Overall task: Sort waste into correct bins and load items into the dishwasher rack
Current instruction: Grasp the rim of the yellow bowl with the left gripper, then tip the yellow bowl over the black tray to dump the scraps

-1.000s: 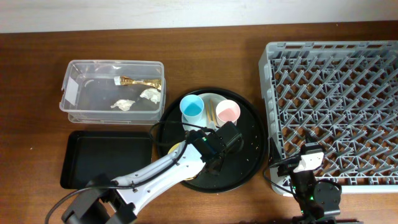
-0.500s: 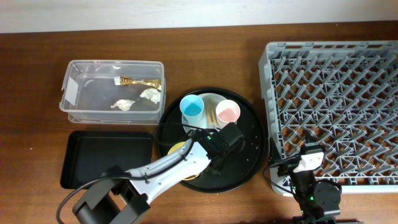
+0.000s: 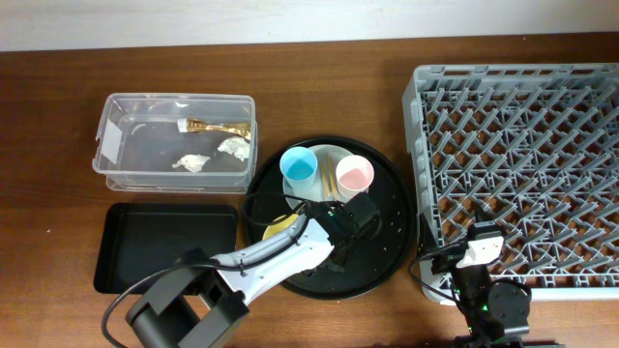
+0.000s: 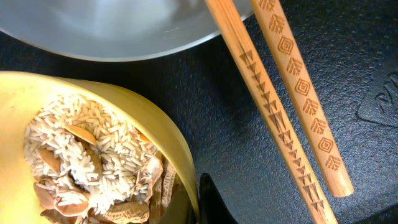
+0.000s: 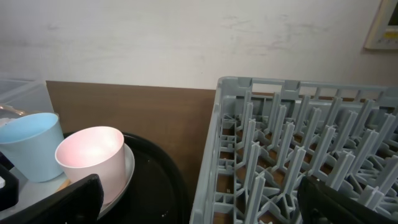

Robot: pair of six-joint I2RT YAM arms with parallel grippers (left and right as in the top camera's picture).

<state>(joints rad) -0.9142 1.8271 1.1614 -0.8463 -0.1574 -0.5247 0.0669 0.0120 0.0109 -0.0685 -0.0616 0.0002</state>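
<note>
My left gripper (image 3: 327, 218) is over the round black tray (image 3: 387, 242). In the left wrist view it (image 4: 198, 190) pinches the rim of the yellow bowl (image 4: 93, 143), one finger outside the rim. The bowl holds rice and beige food scraps (image 4: 87, 162), and the arm mostly hides it in the overhead view (image 3: 280, 225). The wooden chopsticks (image 4: 280, 93) lie beside it, against the pale plate (image 4: 124, 25). The light blue cup (image 3: 300, 169) and pink cup (image 3: 355, 175) stand on the plate. My right gripper (image 5: 199, 202) is open and empty by the grey rack (image 3: 522, 164).
The clear tub (image 3: 116, 145) at the back left holds the gold foil wrapper (image 3: 218, 127) and two tissue wads (image 3: 191, 161). The shallow black tray (image 3: 164, 246) lies in front of it. The rack's near corner (image 5: 224, 124) is close to the round tray's right edge.
My left gripper has shifted slightly on the round tray, and a little more of the yellow bowl shows beside the arm. The right arm has not moved.
</note>
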